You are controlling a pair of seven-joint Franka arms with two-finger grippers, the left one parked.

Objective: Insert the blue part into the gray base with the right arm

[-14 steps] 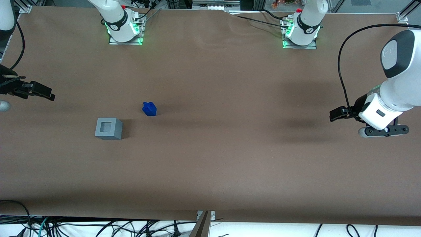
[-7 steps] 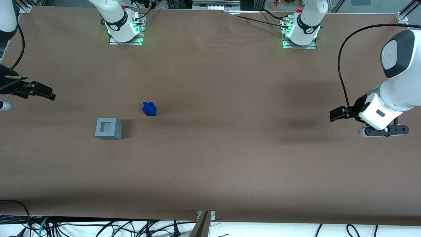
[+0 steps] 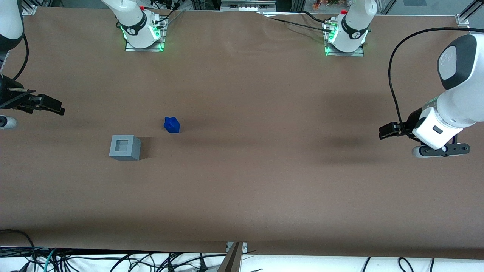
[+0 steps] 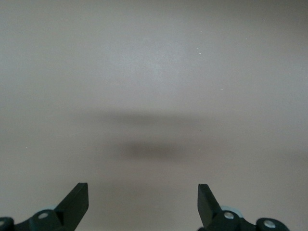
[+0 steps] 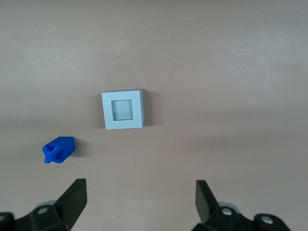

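The blue part (image 3: 171,125) lies on the brown table, a short way from the gray base (image 3: 124,147) and a little farther from the front camera than it. The gray base stands with its square hole facing up. My right gripper (image 3: 56,107) hangs above the table toward the working arm's end, well apart from both pieces. In the right wrist view the gripper (image 5: 140,195) is open and empty, with the gray base (image 5: 123,109) and the blue part (image 5: 58,149) ahead of the fingers (image 5: 77,192).
Two arm bases with green lights (image 3: 141,36) (image 3: 345,37) are bolted at the table edge farthest from the front camera. The parked arm (image 3: 446,124) hangs over its own end of the table. Cables (image 3: 113,260) lie below the near edge.
My right gripper has hardly moved. The blue part and the gray base have not moved.
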